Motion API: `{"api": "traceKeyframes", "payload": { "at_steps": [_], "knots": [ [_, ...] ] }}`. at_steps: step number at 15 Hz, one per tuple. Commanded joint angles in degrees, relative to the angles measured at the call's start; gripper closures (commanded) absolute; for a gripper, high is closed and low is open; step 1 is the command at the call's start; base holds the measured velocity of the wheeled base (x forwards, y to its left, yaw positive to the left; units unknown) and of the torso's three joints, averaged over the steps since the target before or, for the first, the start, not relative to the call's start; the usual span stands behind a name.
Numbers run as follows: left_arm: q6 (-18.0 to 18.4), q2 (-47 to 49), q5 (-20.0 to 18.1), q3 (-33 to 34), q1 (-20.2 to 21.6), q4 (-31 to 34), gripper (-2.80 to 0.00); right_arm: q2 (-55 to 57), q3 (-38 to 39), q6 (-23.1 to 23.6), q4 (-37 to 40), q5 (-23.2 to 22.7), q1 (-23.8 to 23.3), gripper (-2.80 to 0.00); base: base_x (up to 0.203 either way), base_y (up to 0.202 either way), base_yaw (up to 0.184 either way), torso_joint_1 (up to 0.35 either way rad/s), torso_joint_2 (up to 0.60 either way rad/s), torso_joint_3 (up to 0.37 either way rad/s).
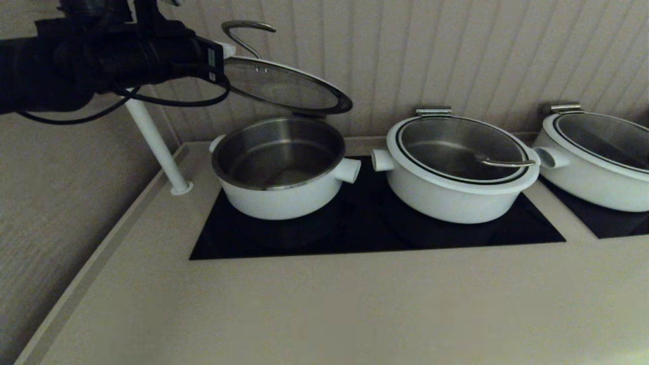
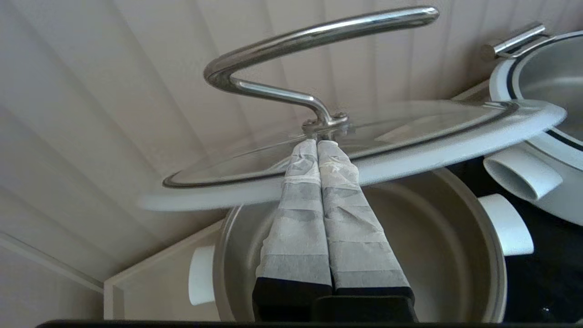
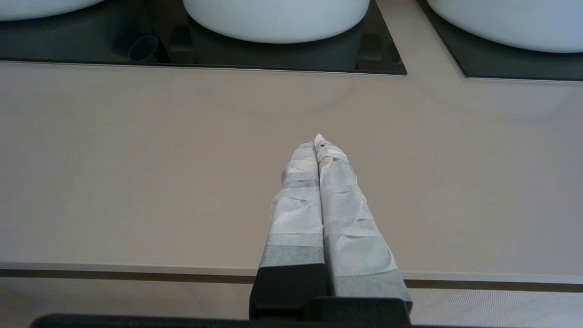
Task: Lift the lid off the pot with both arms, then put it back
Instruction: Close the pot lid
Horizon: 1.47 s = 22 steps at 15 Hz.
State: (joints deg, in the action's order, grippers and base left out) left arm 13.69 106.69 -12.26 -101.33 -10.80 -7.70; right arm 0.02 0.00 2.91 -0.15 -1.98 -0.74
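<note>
Lid: the lid (image 1: 286, 86) is a round glass disc with a wide white rim, a thin black ring and a curled steel loop handle (image 1: 247, 31). It hangs tilted in the air above the pot, its far edge low near the pot's back rim, its handle side raised.
Pot: the pot (image 1: 282, 167) is round, white outside, brushed steel inside, uncovered, with a short white stub on its right side. It stands on the left end of the black glass hob (image 1: 355, 228).
Left gripper: the left gripper (image 2: 319, 148) reaches in from the upper left. Its jaws, wrapped in white cloth-like tape, are pressed together at the base of the loop handle, reaching in over the lid's near rim; I take them as closed on nothing.
Right gripper: the right gripper (image 3: 319, 143) hovers over bare beige desk (image 1: 324, 304) in front of the hob, well apart from the pots. Its taped jaws are closed together on nothing.
Count of pots: three white pots; the middle pot (image 1: 456, 170) and right pot (image 1: 598, 157) each wear a glass lid.
Other: one slanted white post (image 1: 154, 144) stands at the desk's left back corner; the wall behind is ribbed in vertical panels.
</note>
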Motion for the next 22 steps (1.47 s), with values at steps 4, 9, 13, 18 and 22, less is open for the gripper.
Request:
{"api": "traceKeyframes", "payload": {
  "at_steps": [4,9,13,18,22],
  "knots": [
    [0.8,-2.6,0.0,4.2,0.1,-0.4,0.0,0.0,0.0,0.0,0.0,0.0,0.0,0.0,0.0,0.0,0.0,0.0,0.0,0.0],
    [0.9,-4.6,0.0,8.5,0.1,-0.8,0.0,0.0,0.0,0.0,0.0,0.0,0.0,0.0,0.0,0.0,0.0,0.0,0.0,0.0],
    [0.9,-5.1,0.0,9.5,0.1,-0.8,0.0,0.0,0.0,0.0,0.0,0.0,0.0,0.0,0.0,0.0,0.0,0.0,0.0,0.0],
    [0.8,-7.1,0.0,14.1,0.0,-1.0,0.0,0.0,0.0,0.1,0.0,0.0,0.0,0.0,0.0,0.0,0.0,0.0,0.0,0.0],
    [0.7,-8.0,0.0,16.7,0.1,-1.8,0.0,0.0,0.0,0.1,0.0,0.0,0.0,0.0,0.0,0.0,0.0,0.0,0.0,0.0]
  ]
}}
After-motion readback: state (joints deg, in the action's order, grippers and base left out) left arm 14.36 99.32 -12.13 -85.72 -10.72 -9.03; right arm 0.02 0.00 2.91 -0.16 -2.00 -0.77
